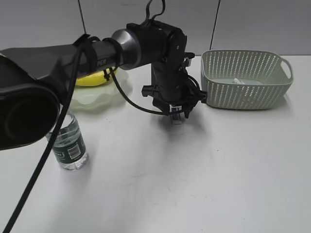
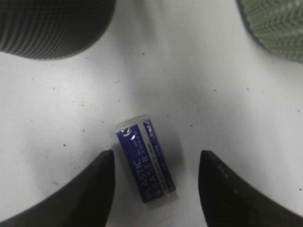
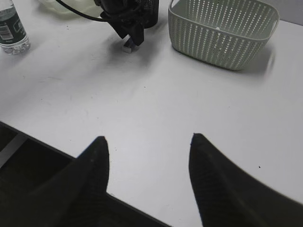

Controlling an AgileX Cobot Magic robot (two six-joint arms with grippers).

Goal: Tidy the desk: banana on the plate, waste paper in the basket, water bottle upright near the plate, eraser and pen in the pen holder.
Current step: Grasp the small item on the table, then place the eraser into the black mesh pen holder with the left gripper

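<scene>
Nearest, the right gripper (image 3: 147, 177) hangs over the near edge of the white table (image 1: 204, 179), its jaws apart with nothing between them. At the near left the water bottle (image 1: 72, 143) stands upright on the table, partly hidden by the left arm. Farther in, near the middle, the left gripper (image 2: 155, 187) points down at the table with its jaws spread; the eraser (image 2: 146, 162), in a blue printed sleeve, lies flat on the table between them, and neither jaw touches it. Just beyond the eraser on the left the black mesh pen holder (image 2: 52, 26) shows in the left wrist view. At the far left the banana (image 1: 95, 78) lies on the pale green plate (image 1: 99, 97). At the far right stands the sage-green basket (image 1: 245, 80), with the waste paper (image 1: 238, 81) inside it.
</scene>
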